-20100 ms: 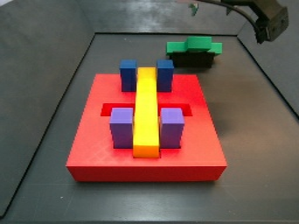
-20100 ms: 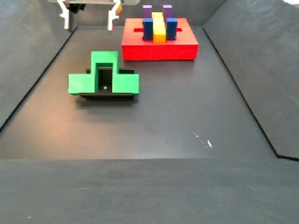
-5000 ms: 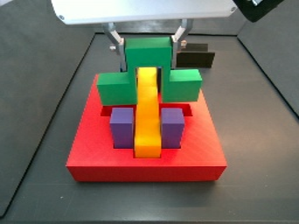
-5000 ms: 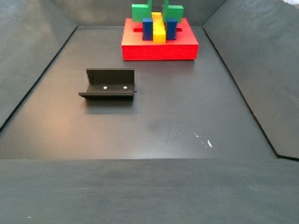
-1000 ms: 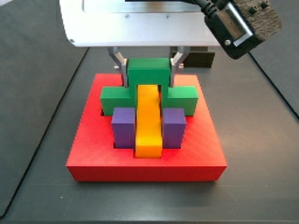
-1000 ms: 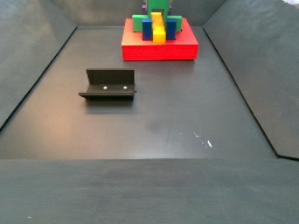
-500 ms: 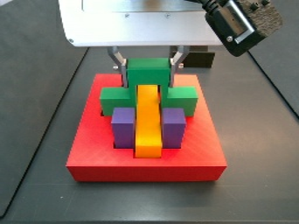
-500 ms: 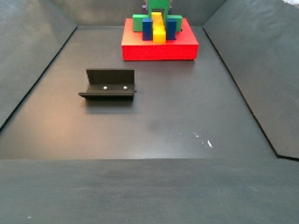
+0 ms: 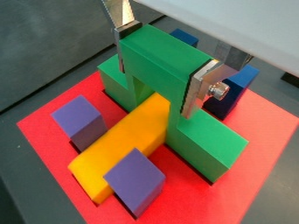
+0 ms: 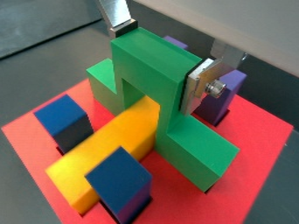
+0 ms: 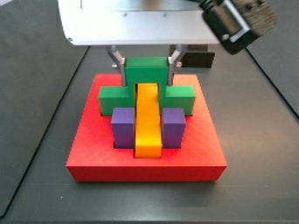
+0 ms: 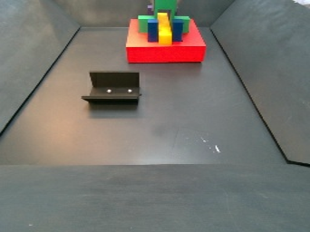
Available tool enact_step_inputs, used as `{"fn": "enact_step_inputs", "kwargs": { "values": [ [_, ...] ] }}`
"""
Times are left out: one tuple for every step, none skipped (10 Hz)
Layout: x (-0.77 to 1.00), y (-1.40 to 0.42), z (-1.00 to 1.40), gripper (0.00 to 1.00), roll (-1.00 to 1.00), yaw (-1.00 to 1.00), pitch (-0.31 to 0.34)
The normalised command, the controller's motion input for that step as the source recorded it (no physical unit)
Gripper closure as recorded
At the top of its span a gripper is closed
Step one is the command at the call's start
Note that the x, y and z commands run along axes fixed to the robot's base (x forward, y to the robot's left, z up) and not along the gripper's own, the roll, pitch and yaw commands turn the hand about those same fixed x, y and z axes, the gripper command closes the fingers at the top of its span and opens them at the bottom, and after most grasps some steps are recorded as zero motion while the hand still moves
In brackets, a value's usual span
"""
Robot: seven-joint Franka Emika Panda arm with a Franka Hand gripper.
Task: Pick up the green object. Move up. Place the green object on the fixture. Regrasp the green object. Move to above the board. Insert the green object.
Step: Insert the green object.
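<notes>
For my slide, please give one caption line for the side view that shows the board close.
Gripper holds the green object astride the yellow bar on the board.

Pincer [image 9: 163, 63] low, probably clamped.

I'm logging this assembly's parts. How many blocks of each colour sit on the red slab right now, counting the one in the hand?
Green arch piece, clamped by the hand over the red slab: 1
Long yellow bar: 1
Blue blocks: 2
Purple blocks: 2
Total: 6
</notes>
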Motion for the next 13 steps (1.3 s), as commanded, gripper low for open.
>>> {"fn": "enact_step_inputs", "kwargs": {
  "values": [
    [-0.17,0.0,0.0,1.0,-0.14,0.0,-0.01],
    [-0.09,-0.02,0.0,1.0,-0.12,0.0,-0.059],
    [0.0,0.0,-0.05,1.0,-0.06,0.03,-0.031],
    [0.11,0.0,-0.19,1.0,-0.07,0.0,0.0],
    [0.11,0.0,-0.34,1.0,-0.05,0.0,0.0],
    [0.05,0.0,-0.42,1.0,-0.05,0.0,0.0],
    [0.07,0.0,-0.44,1.0,-0.05,0.0,0.0],
    [0.09,0.0,-0.46,1.0,-0.04,0.0,0.0],
    [0.05,0.0,-0.52,1.0,-0.01,0.0,0.0],
    [0.0,0.0,-0.58,1.0,0.0,0.0,0.0],
    [-0.01,0.0,-0.58,1.0,0.03,0.0,0.0],
    [-0.07,0.0,-0.23,1.0,0.0,0.0,0.0],
    [0.0,0.0,0.0,1.0,0.0,0.0,0.0]
  ]
}}
